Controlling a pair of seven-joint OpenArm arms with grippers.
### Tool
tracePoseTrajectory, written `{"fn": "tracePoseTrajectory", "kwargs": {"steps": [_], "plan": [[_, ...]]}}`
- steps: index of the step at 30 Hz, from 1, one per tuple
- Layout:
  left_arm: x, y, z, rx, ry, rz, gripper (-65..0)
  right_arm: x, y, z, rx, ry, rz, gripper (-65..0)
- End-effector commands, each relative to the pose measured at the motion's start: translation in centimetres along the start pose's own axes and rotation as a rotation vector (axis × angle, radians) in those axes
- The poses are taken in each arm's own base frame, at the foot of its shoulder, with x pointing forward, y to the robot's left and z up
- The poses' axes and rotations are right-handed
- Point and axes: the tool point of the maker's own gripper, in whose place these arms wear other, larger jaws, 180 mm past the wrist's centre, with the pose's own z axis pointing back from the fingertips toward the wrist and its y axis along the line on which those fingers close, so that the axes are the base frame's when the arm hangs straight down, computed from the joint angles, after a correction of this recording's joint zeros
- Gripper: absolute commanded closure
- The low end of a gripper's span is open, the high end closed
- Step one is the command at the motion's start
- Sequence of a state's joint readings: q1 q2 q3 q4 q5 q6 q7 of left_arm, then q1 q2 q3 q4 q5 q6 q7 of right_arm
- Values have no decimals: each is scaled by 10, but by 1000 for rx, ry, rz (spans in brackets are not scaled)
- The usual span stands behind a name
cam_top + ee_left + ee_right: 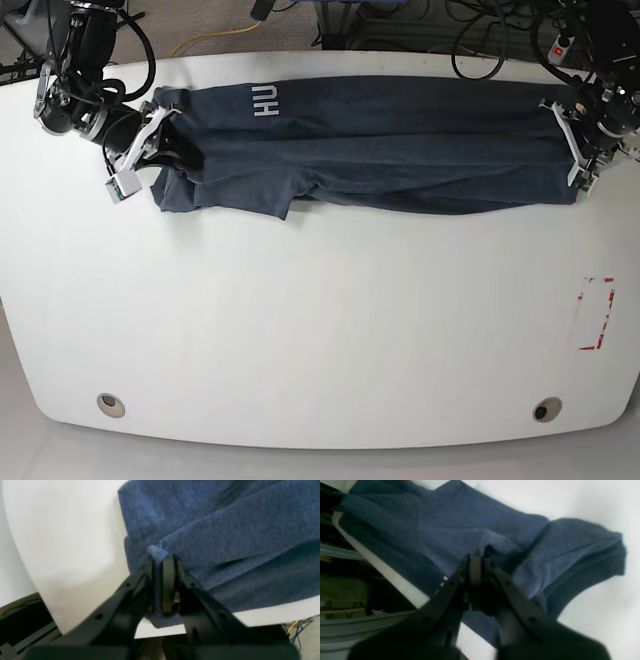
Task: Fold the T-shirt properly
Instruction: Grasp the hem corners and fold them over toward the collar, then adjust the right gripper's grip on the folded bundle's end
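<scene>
From the left wrist, the left gripper (161,562) pinches a soft fold of the T-shirt (225,530). The right wrist view, though blurred, suggests the right gripper (476,562) nips limp cloth likewise. From the base, the shirt lies bunched along the table (320,330) far edge; light, floppy, best held at corners.

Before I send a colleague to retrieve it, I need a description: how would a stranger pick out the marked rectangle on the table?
Start at the big white oval table with the dark slate-blue T-shirt stretched along its far edge. Go to the end held by the left gripper, then come toward the near edge. There lies the red dashed rectangle outline, the only red mark on the white surface.
</scene>
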State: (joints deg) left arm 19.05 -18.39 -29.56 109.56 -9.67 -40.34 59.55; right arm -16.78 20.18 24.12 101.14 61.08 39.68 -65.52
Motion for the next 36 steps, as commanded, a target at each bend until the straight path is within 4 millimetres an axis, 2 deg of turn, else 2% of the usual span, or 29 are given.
{"fn": "tracePoseTrajectory", "kwargs": {"steps": [1, 5, 7, 8, 9, 12, 14, 18, 20, 25, 27, 36], "plan": [[1, 6, 5, 20, -6, -15, -93, 3, -1, -2, 16, -29, -20, 0], [-5, 2, 5, 12, 8, -17, -243, -15, -11, -6, 2, 11, -70, -14], [-7, 2, 4, 9, 15, -18, -293, -19, -17, -5, -26, 34, -63, -89], [-7, 1, 4, 7, 15, -20, -315, -21, -19, -5, -43, 48, -53, -154], [-6, -1, 4, 3, 15, -27, -321, -23, -21, -4, -52, 58, -46, -219], [-5, -2, 4, 0, 12, -30, -307, -15, -19, 3, -67, 49, -10, -338], [-4, 3, 6, 13, 5, -17, -307, -8, -14, 11, -70, 21, 9, -377], [0, 18, 18, 71, -27, 17, -307, 13, 5, 16, -35, -47, 58, -388], [8, 18, 19, 83, -62, 58, -307, 20, 8, 15, -24, -66, 68, -390], [15, 37, 21, 136, -97, 133, -307, 36, 12, 3, -15, -119, 67, -392], [15, 33, 15, 120, -99, 162, -307, 42, 14, -3, -8, -128, 80, -390], [13, 26, 11, 101, -100, 185, -308, 38, 16, -38, -18, -32, 139, -393]]}}
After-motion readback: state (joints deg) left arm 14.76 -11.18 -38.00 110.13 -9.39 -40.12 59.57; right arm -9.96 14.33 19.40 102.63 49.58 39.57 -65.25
